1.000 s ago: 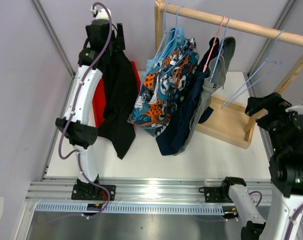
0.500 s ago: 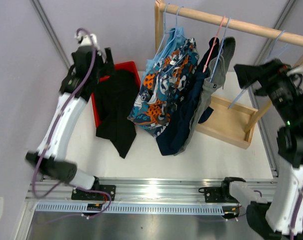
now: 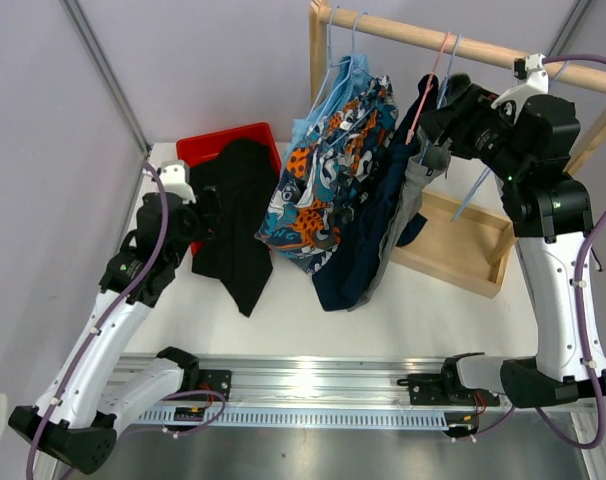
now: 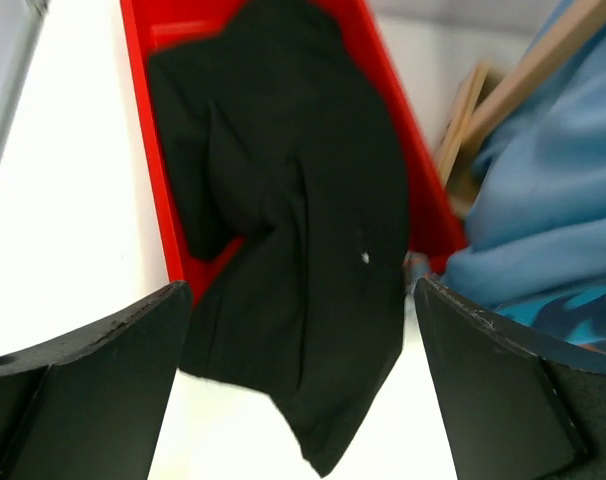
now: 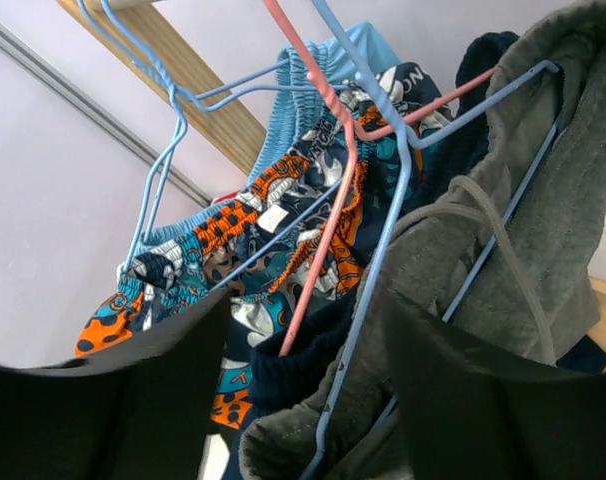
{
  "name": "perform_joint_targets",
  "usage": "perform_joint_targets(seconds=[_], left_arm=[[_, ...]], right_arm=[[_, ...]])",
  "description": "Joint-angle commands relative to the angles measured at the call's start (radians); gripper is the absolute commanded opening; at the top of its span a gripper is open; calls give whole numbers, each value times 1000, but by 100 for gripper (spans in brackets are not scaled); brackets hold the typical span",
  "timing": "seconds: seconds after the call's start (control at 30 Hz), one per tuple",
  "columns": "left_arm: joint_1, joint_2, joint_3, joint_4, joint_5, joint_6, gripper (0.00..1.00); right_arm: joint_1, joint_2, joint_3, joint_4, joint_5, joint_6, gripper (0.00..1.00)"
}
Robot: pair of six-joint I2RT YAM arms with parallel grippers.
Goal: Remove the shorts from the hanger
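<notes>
Right pincer [image 5: 308,300] partly open, closing, grey shorts [image 5: 543,200] directly ahead, hanging lengthwise down from blue hanger [image 5: 381,240]; right arm nearer. Left pincer [image 4: 303,290] wide, over black shorts [image 4: 303,200] in red tray [image 4: 143,150].

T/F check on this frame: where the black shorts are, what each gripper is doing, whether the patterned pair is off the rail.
1. The black shorts lie partly in the red bin, spilling over its edge onto the table. True.
2. The left gripper is shut on the black shorts. False: its fingers stand wide apart above the fabric and hold nothing.
3. The patterned shorts lie flat on the table. False: they hang on a hanger from the wooden rail.
4. The right gripper is open, up at the rail beside the grey shorts. True.
</notes>
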Motion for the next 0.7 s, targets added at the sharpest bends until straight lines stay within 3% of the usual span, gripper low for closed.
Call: perform_joint_targets(seconds=[0.0, 0.1, 0.4, 0.67], left_arm=[[-7, -26, -34, 25, 22, -9, 99], [-7, -30, -52, 28, 33, -9, 99], [-7, -44, -105, 70, 59, -10, 99], [-7, -43, -117, 79, 65, -9, 99]], right_arm=[[28, -4, -6, 63, 80, -15, 62], [35, -5, -17, 68, 109, -17, 55], [38, -22, -82, 78, 158, -15, 51], [48, 2, -92, 110, 158, -3, 35]])
